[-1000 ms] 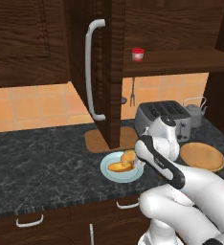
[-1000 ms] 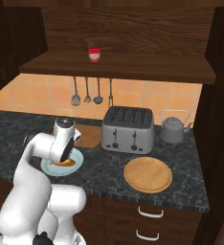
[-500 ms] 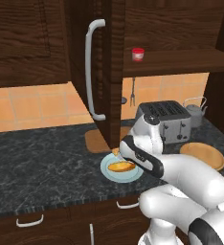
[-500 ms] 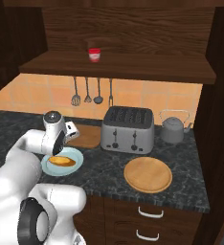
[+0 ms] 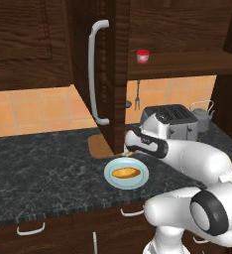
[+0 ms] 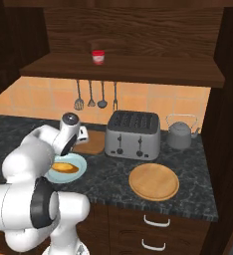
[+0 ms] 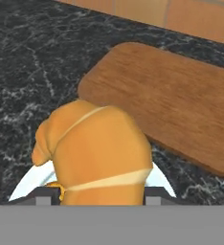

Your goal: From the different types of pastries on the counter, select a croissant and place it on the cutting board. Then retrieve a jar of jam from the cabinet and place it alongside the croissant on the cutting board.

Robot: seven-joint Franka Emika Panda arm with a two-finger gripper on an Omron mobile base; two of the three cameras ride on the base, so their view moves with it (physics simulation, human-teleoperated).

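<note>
My gripper (image 7: pixel 99 194) is shut on the croissant (image 7: pixel 95 148), a stubby golden-brown pastry that hangs just above the far rim of a pale plate (image 7: pixel 27 184). The tan cutting board (image 7: pixel 181 110) lies right beyond it on the black marbled counter (image 7: pixel 32 72). In the left base view the gripper (image 5: pixel 130 153) sits between the plate (image 5: pixel 109 179) and the cutting board (image 5: pixel 99 146). A longer yellow roll (image 5: pixel 126 173) stays on the plate. The jar of jam (image 5: pixel 143 56), red-lidded, stands on the shelf of the cabinet, whose door (image 5: pixel 113 74) is open.
A silver toaster (image 6: pixel 133 134) and a kettle (image 6: pixel 179 135) stand to the right at the back. A round wooden dish (image 6: pixel 154 182) lies in front of them. Utensils (image 6: pixel 91 94) hang on the tiled wall. The open door's edge overhangs the cutting board.
The hand has risen from the plate with the croissant and swung back toward the cutting board. The yellow roll stays on the plate.
</note>
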